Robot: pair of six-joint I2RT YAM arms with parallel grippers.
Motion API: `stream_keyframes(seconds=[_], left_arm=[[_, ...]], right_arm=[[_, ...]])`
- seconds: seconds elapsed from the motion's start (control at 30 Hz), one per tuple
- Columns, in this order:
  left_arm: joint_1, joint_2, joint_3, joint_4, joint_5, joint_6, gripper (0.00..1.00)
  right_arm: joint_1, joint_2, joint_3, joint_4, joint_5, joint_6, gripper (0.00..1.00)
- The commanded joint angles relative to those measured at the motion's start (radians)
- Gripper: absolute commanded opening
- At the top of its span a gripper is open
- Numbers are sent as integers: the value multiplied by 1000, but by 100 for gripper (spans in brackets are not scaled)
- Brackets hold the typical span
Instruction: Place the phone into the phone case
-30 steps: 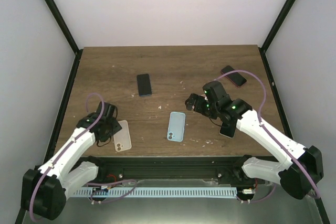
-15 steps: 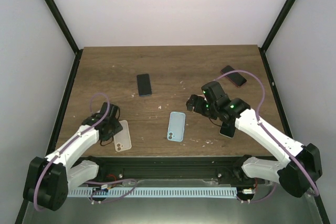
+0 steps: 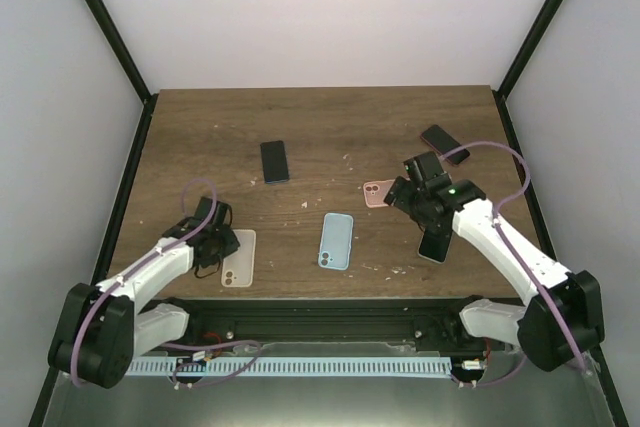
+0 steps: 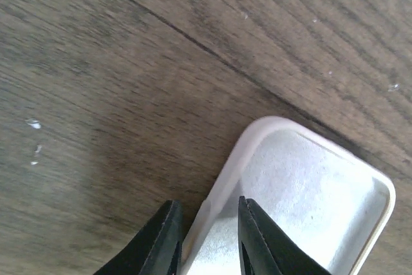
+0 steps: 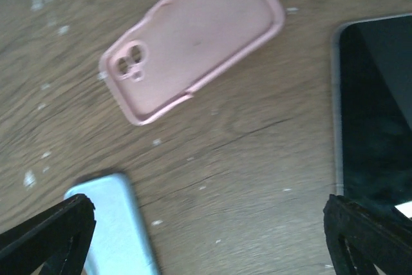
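A translucent white phone case (image 3: 238, 257) lies near the table's front left. My left gripper (image 3: 214, 247) sits low over its left edge. In the left wrist view the white case (image 4: 302, 204) has its rim running between my left gripper's (image 4: 207, 205) narrowly open fingers, one outside and one inside. A light blue phone (image 3: 336, 241) case lies mid-table. A pink case (image 3: 378, 193) lies just left of my right gripper (image 3: 408, 197). The right wrist view shows the pink case (image 5: 193, 43), the blue phone (image 5: 112, 227) case and the right gripper (image 5: 206, 236) wide open over bare wood.
A black phone (image 3: 275, 161) lies at the back centre. Another dark phone (image 3: 443, 143) rests at the back right. A third black phone (image 3: 433, 244) lies under my right arm, and the same black phone (image 5: 376, 114) shows in the right wrist view.
My left gripper has narrowed and settled over the white case's edge, and the case has shifted slightly right. My right arm has swung right, uncovering the pink case.
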Motion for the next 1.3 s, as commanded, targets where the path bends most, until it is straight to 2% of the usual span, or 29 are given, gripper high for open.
stream_keyframes(seconds=[0.0, 0.23, 0.4, 0.8, 0.97, 1.1, 1.27], left_arm=[[-6, 17, -10, 78, 59, 24, 25], [-28, 55, 8, 150, 130, 17, 22], [-51, 118, 54, 168, 158, 18, 20], [-78, 180, 125, 224, 226, -76, 17], [-94, 201, 123, 268, 265, -131, 18], [-100, 200, 153, 211, 253, -77, 31], [-99, 145, 176, 47, 73, -6, 59]], right_arm=[[-80, 10, -19, -131, 86, 22, 100], [-250, 30, -106, -146, 146, 48, 100], [-314, 74, -156, -85, 146, 41, 100], [-336, 229, -197, 126, 36, -123, 100], [-334, 257, -204, 168, -40, -174, 94], [-323, 262, -199, 160, -56, -188, 91], [-318, 258, -195, 133, -30, -191, 90]])
